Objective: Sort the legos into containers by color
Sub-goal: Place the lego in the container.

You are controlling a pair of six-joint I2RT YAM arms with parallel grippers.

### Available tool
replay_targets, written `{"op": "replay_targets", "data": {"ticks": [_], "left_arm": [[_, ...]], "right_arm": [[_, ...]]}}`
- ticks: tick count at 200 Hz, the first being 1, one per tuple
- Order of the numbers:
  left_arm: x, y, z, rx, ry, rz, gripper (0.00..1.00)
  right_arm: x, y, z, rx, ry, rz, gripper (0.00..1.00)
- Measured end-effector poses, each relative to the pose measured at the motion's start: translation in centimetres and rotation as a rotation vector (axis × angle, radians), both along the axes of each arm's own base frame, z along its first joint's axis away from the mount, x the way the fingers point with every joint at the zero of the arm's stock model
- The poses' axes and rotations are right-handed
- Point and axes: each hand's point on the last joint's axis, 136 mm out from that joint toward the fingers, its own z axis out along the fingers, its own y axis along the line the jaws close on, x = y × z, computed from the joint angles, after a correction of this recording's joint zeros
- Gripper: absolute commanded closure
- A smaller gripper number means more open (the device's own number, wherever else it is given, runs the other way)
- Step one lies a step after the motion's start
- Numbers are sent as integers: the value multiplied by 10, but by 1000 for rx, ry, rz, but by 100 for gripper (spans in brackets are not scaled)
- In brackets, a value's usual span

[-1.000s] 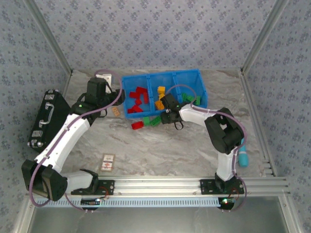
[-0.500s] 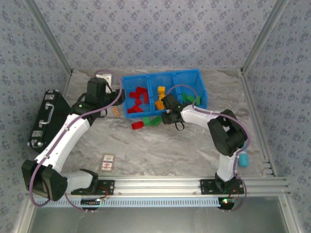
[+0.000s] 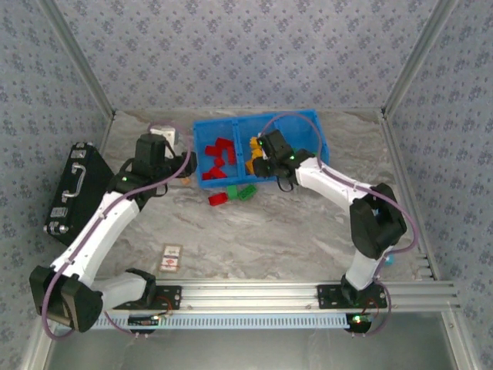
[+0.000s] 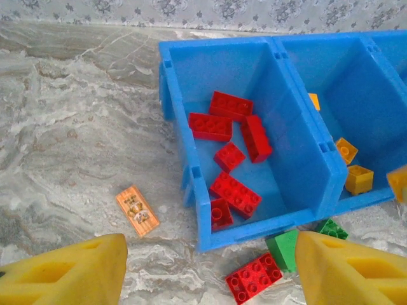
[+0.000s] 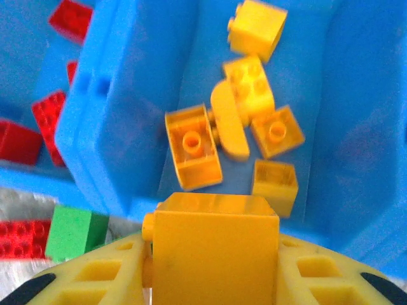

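**A:** What have the right fingers (image 5: pixel 95 273) got?

**B:** They're clamped on a yellow brick (image 5: pixel 216 251), one finger against each side. It hangs over the near end of the middle compartment (image 5: pixel 331 159) of the blue bin (image 3: pixel 312 117), where other yellow bricks (image 5: pixel 191 149) lie loose.

**A:** And the left fingers (image 4: pixel 63 270)?

**B:** Spread wide with nothing between them, above the worktop (image 4: pixel 76 146) near the bin's front left corner.

**A:** The other legos?

**B:** Red bricks (image 4: pixel 235 190) lie in the left compartment (image 4: pixel 222 67). On the worktop just in front of the bin, a red brick (image 4: pixel 254 277) sits beside a green brick (image 4: pixel 284 246). A tan tile (image 4: pixel 137 211) lies left of the bin. A black case (image 3: pixel 73 185) lies well apart at the worktop's left edge.
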Motion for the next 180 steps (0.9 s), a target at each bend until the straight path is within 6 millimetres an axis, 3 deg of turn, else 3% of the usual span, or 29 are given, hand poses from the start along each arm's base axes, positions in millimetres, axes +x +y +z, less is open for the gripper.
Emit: {"op": "replay_targets", "data": {"ticks": [18, 47, 74, 143, 180], "left_arm": [[-15, 4, -20, -11, 37, 15, 30], [-41, 4, -52, -29, 106, 25, 30], [-59, -6, -67, -34, 131, -11, 30], [-94, -36, -114, 85, 206, -225, 28], [-94, -47, -131, 221, 215, -356, 28]], "right_arm": [[21, 3, 5, 15, -30, -13, 59], [44, 6, -10, 17, -20, -26, 57], [57, 12, -23, 17, -1, -14, 44], [68, 25, -14, 52, -20, 12, 39], [66, 26, -9, 49, -30, 40, 37]]}}
